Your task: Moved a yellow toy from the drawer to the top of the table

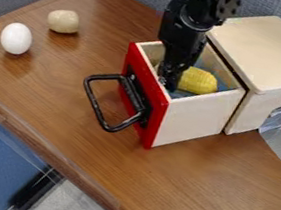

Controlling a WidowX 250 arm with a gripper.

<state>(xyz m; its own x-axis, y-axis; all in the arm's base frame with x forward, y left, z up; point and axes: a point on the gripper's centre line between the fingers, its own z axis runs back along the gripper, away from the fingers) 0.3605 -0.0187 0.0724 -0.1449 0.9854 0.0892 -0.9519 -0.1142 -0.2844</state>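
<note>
There it lay, the bumpy yellow corn toy (198, 81), inside the open red-fronted drawer (193, 122), two o'clock from view centre!

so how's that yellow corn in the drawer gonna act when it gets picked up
The yellow corn looks firm, holding its rounded shape, so it probably won't flop. Its bumpy surface may help with grip, though the curved sides could let it roll if nudged.

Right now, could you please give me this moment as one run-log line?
gripper: down inside open drawer; yellow toy: in drawer, beside gripper; grasp: unclear; transfer to table: not yet done
</note>
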